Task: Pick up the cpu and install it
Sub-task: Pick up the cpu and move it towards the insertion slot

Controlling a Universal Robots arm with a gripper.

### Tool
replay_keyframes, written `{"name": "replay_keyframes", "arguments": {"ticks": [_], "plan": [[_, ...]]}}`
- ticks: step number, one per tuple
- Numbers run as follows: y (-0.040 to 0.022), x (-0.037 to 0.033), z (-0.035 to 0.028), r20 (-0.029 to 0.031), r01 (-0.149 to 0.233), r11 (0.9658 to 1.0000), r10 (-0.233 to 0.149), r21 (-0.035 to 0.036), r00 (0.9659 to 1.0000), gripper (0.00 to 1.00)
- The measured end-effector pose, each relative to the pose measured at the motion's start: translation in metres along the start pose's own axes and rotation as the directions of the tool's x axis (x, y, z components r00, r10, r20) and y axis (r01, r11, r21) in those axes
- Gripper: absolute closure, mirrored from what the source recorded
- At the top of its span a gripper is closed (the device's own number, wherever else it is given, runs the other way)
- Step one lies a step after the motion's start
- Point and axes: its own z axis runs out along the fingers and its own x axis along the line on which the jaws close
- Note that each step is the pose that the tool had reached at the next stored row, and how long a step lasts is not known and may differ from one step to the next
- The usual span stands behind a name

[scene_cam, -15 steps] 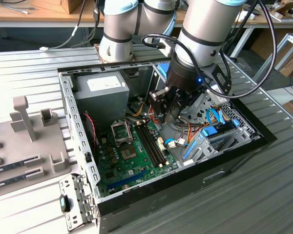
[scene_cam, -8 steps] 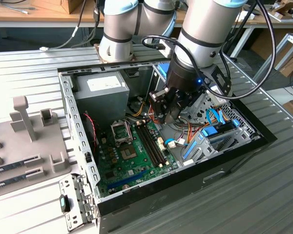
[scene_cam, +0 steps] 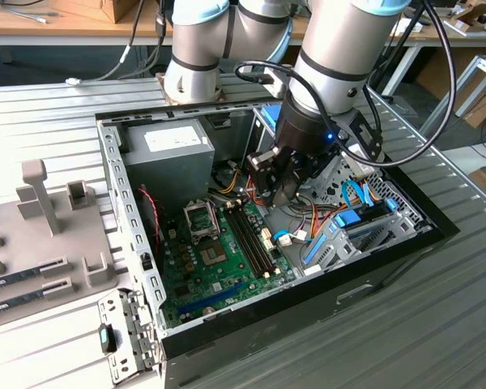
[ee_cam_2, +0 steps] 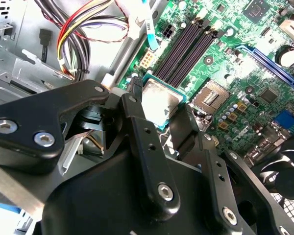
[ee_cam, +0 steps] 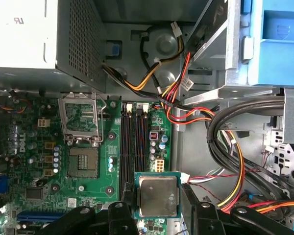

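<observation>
First wrist view shows the cpu (ee_cam: 158,196), a small flat square chip with a dull silver-grey metal top and a thin green rim, clamped at two opposite edges by the black pincer (ee_cam: 158,211). In the second wrist view the same cpu (ee_cam_2: 159,103) sits tilted between two black metal fingers (ee_cam_2: 137,128) of the pincer (ee_cam_2: 159,111), which is closed on it and holds it in the air.

Below the chip lies the green motherboard (ee_cam: 39,161). The chip hangs over the board's edge, beside the long dark memory slots (ee_cam: 132,142). Across those slots, well apart from the chip, is the metal-framed square socket (ee_cam: 83,161); its hinged frame seems to be folded open, though this is hard to judge.

A bundle of red, yellow, orange and black cables (ee_cam: 225,147) curves past on the other side of the chip. A grey metal power supply box (ee_cam: 19,34) fills one corner.

In the exterior view the pincer (scene_cam: 279,190) reaches down into an open black computer case (scene_cam: 348,284), above the motherboard (scene_cam: 186,267). The case lies on a grey slatted metal counter (scene_cam: 437,340), with a grey plastic fixture (scene_cam: 40,194) at the exterior view's left.
</observation>
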Motion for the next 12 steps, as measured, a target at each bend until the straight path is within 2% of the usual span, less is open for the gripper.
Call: {"name": "replay_keyframes", "arguments": {"ticks": [7, 12], "plan": [[0.0001, 0.0011, 0.0033, 0.0000, 0.000, 1.0000, 0.000, 0.0004, 1.0000, 0.53], [0.0013, 0.0105, 0.0054, -0.0001, 0.000, 1.0000, 0.000, 0.0002, 1.0000, 0.53]]}}
